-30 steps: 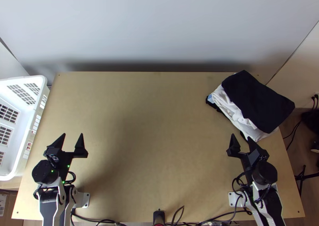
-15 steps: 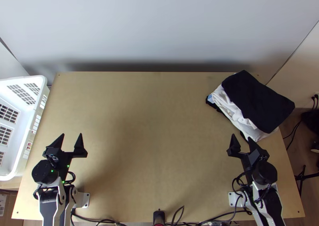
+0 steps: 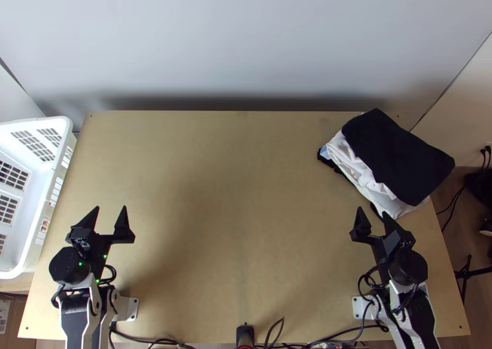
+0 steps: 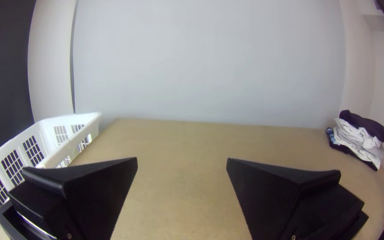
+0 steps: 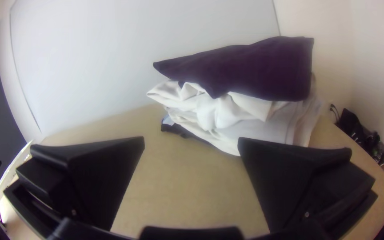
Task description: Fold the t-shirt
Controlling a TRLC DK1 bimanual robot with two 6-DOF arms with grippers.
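T-shirt (image 3: pixel 400 155) folding looks hardly begun to me: I take the shirt to be the dark cloth (image 5: pixel 254 71) on top of the pile (image 3: pixel 364 180), though I can't be sure which garment is meant. It lies in a compact block, seemingly doubled over, above rumpled white cloth (image 5: pixel 218 113); whether that counts as finished work, I can't tell, but I'd say it is simply waiting its turn. Closest to the pile is the right gripper (image 3: pixel 372 212), just beside its near corner, fingers parted and holding nothing. Much farther off, across the wooden table (image 3: pixel 234 195) from the pile, the left gripper (image 3: pixel 112 208) is likewise spread wide with no cloth in its grasp. Farthest from the pile, beyond the table's opposite side, stands a white basket (image 3: pixel 58 125). So, by my reckoning, nearly everything is left: lift one garment away from the pile, lay it out, smooth it, turn the sleeves and sides in, double it over, then set it aside. Dragging the white cloth along with it seems the likeliest early trouble.
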